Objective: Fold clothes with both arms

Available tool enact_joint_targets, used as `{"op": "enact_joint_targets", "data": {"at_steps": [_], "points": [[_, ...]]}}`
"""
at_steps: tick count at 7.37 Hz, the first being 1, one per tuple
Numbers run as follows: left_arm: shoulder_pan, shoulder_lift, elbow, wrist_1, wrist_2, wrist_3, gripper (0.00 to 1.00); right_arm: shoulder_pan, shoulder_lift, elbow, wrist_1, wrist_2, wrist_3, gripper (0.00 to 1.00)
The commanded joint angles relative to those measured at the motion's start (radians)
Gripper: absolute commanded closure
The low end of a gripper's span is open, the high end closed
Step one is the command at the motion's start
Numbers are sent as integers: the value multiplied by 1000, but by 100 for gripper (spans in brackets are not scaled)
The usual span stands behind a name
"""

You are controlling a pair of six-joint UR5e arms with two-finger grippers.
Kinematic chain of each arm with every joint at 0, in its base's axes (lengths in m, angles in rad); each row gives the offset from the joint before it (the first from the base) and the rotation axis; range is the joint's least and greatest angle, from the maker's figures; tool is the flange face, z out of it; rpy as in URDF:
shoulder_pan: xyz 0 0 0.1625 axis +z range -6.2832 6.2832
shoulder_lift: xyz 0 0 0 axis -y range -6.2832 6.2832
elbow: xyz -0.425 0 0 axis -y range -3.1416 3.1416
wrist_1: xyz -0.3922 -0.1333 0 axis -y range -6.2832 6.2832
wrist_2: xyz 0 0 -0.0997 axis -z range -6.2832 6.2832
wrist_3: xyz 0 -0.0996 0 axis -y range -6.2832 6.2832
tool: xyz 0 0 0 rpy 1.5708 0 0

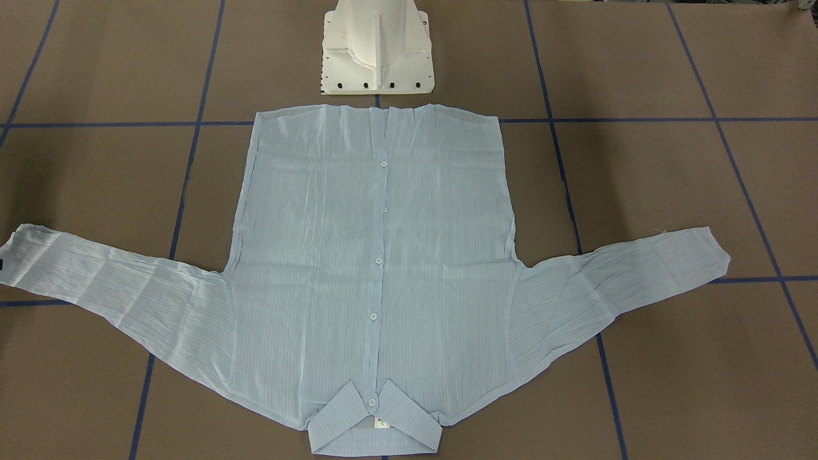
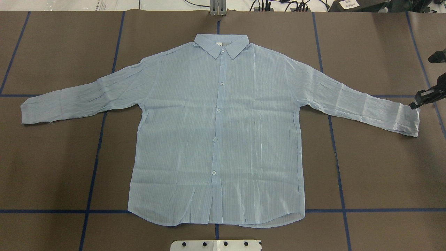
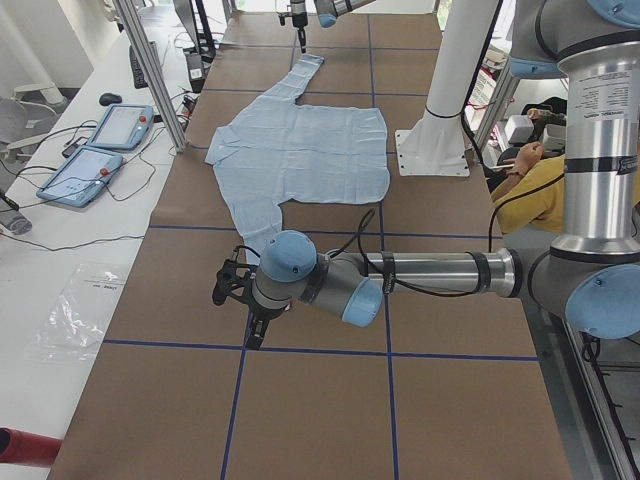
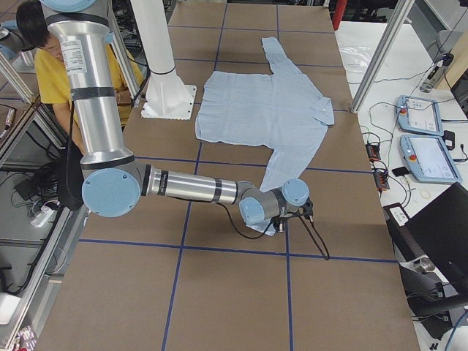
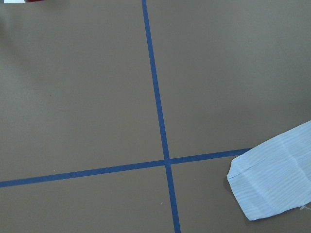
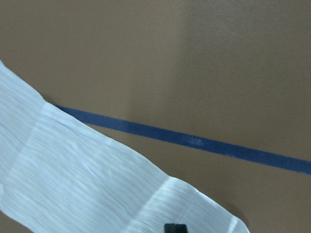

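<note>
Crinkled light-blue pinstriped shirt (image 2: 181, 139) lies flat on brown paper table (image 2: 52, 167), sleeves toward 3 and 9 o'clock. Right gripper (image 2: 420, 100) meets the 3 o'clock cuff, and left gripper (image 3: 240, 300) stands near the other. You cannot tell either grip.

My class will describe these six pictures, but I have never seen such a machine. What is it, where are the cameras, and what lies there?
It is a robot with two metal arms, the left arm and right arm, at a brown table. Two pictures look down from behind and across, two from the table's ends, two from the wrists. A light-blue shirt lies flat, buttoned, sleeves spread. The right hand sits at one cuff; the left hand hangs beyond the other. Whether the right one grips, I cannot tell.
</note>
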Motion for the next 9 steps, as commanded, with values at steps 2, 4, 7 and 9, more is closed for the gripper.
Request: {"op": "enact_joint_targets", "data": {"at_steps": [2, 4, 7, 9], "points": [[0, -1, -2, 0, 0, 0, 1, -1, 0, -55, 7, -9, -24, 69], [0, -1, -2, 0, 0, 0, 1, -2, 7, -71, 4, -29, -65, 53], [0, -1, 0, 0, 0, 0, 1, -2, 9, -72, -1, -63, -66, 47], [0, -2, -2, 0, 0, 0, 1, -4, 11, -91, 4, -69, -67, 51]]}}
